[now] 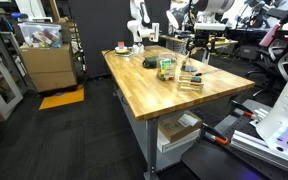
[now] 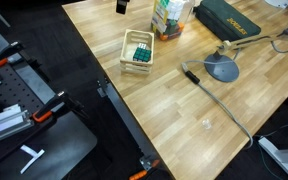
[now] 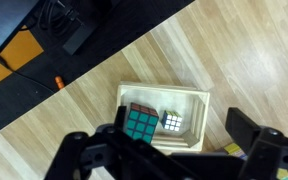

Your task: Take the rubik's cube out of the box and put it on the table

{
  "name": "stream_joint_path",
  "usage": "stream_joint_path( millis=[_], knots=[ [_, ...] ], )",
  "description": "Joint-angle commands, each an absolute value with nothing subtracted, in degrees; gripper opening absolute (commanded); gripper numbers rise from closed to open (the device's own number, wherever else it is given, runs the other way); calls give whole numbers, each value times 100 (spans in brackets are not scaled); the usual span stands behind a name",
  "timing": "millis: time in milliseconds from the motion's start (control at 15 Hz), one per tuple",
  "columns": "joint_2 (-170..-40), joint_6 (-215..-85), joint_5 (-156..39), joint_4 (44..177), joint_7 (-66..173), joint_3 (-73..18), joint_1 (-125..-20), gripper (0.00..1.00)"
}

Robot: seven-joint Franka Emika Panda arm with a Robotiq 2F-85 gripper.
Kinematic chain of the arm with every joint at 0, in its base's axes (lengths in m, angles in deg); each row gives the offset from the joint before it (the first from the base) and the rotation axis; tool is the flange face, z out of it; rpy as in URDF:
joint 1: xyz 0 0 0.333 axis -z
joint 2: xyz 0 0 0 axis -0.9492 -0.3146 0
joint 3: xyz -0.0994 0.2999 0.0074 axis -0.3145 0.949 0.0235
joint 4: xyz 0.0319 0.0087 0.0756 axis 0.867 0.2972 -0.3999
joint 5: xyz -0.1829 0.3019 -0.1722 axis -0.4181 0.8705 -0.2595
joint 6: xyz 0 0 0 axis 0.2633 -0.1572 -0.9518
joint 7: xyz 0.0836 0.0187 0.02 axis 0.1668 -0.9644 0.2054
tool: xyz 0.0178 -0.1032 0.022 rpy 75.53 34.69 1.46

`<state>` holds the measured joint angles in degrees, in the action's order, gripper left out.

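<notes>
A small wooden box lies on the wood table, also seen in both exterior views. Inside it, in the wrist view, are a larger rubik's cube with a green face up and red side, and a smaller cube with a white face up. The green cube also shows in an exterior view. My gripper hangs open and empty above the box, its dark fingers on either side of it, touching nothing. In an exterior view it is the black piece over the box.
A green and white carton stands just behind the box. A dark green case and a grey disc with a long cable lie further along the table. The table edge is close to the box. A yellow object lies beside the box.
</notes>
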<state>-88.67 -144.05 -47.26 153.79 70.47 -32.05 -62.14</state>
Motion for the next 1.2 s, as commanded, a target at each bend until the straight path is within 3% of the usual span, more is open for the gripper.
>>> stream_joint_path(
  millis=[0,1133],
  knots=[
    [-8867,-14394,-4729,15372,7048,-3226,-6234,100],
    [-11278,-14984,-4299,14117,7901,-3580,-6252,100]
  ],
)
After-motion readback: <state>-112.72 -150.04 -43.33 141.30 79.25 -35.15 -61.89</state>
